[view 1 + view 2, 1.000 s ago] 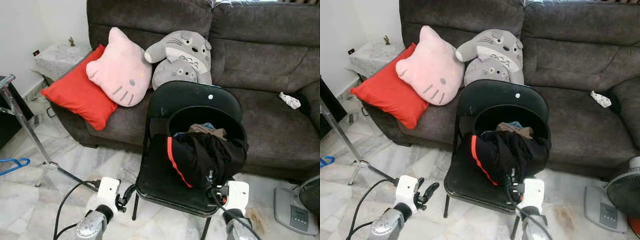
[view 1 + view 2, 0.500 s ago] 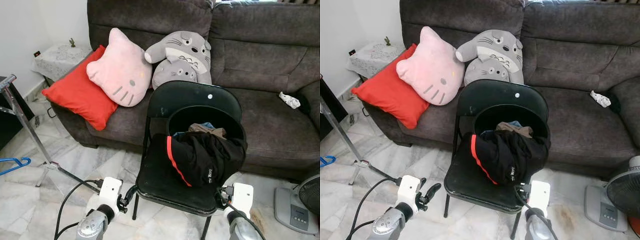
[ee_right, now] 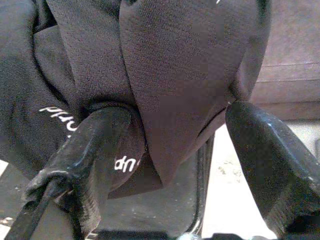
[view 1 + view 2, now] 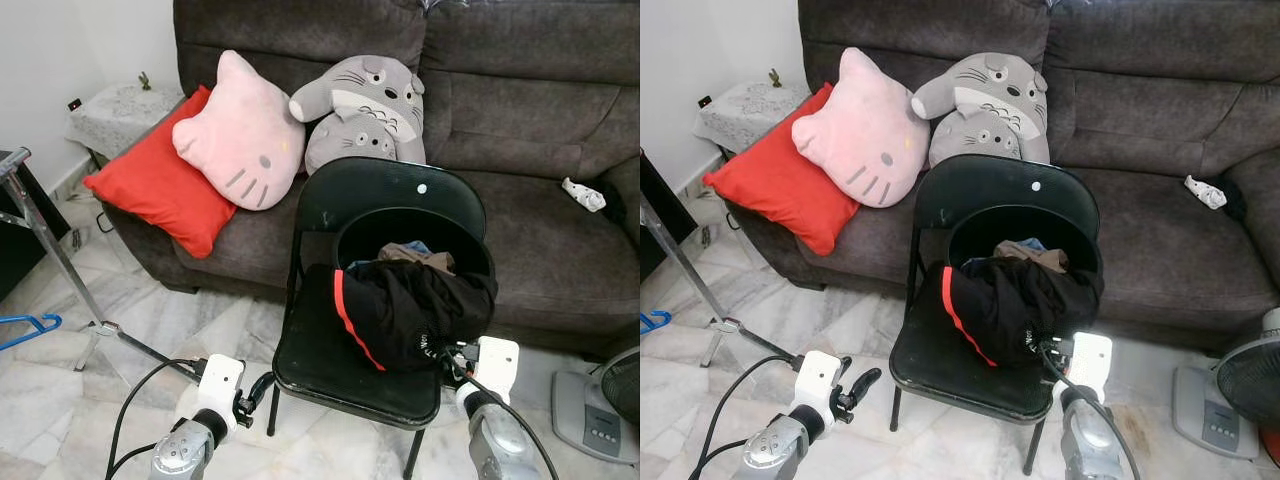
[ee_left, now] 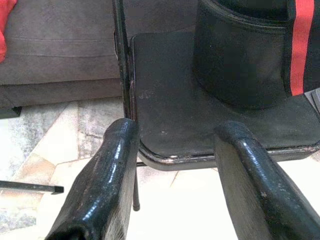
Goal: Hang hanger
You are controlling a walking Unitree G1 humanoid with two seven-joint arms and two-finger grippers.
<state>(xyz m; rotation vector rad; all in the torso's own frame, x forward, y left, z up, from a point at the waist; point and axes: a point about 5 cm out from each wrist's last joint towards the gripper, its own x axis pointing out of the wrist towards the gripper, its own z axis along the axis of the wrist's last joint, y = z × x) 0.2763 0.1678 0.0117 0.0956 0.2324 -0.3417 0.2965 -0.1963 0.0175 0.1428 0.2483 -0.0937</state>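
Well, the worry from where I stand is the right gripper (image 3: 165, 145): its fingers are spread wide with a fold of the black garment (image 4: 410, 310) lying between them and pressing on one finger. If they close now, my guess is they drag that garment (and perhaps the black basket (image 4: 410, 235) it spills from) off the folding chair (image 4: 350, 370), and none of that is the hanger.

The blue hanger (image 4: 28, 328) hangs above the marble floor (image 4: 60, 400) at about nine o'clock from the chair, well apart from it, just beside the metal stand (image 4: 50, 260). Only its tip shows at the frame's edge, so I cannot tell its full shape.

The left gripper (image 5: 175, 180) is also spread open and holds nothing; it points at the chair's front edge, hovering near the seat's seven o'clock corner. The hanger sits off around nine o'clock from that gripper, well apart from it, and much further from the right one.

I would judge a turn towards the stand is needed; reaching from here risks snagging the cable (image 4: 140, 390) trailing by the left arm.
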